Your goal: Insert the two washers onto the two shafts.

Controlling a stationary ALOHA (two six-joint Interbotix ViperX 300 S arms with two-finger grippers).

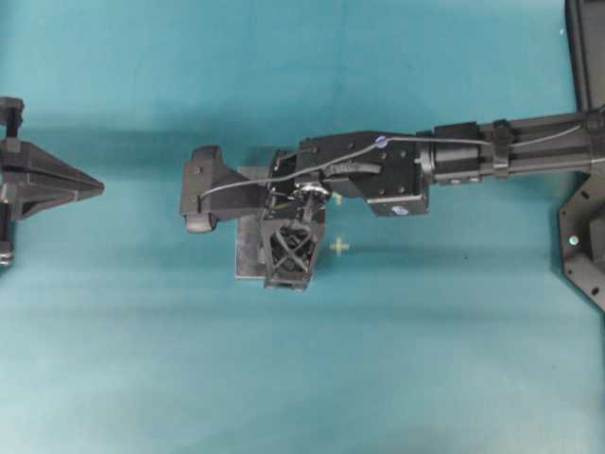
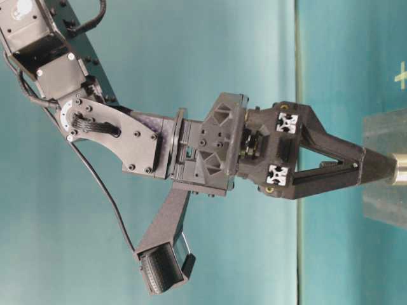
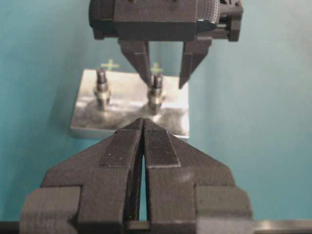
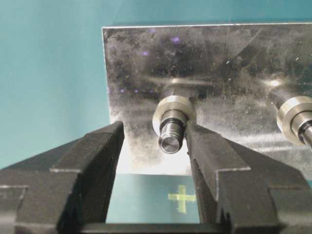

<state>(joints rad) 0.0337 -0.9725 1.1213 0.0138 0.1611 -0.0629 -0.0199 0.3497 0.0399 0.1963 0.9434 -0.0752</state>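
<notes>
With my right gripper (image 4: 155,141) straddling a shaft (image 4: 171,138), I judge the seating step is at or near its end. Its jaws stand partly open and hold nothing; the right-hand finger (image 4: 207,156) looks to be touching or just beside the shaft, the left-hand one stands clear. Just past the fingertips, a washer (image 4: 174,111) sits low around that shaft, close to the plate (image 4: 136,63). I cannot tell whether it lies fully flat against the nut below it. So what I'd want next is a straight lift off the shaft, without dragging the washer up or nudging the plate.

Off to the gripper's right, a second shaft (image 4: 306,127) carries its own ring.

From the left wrist view I count two shafts, each with a collar, on one plate, and two yellow cross marks (image 3: 109,64) on the table beyond. I see no loose washer on the cloth.

Farthest from the work, my left gripper (image 1: 90,187) sits well apart, pointed at the plate, its jaws pressed together on nothing.

In the table-level view the right gripper's tips (image 2: 381,168) come right down at the shaft end.
</notes>
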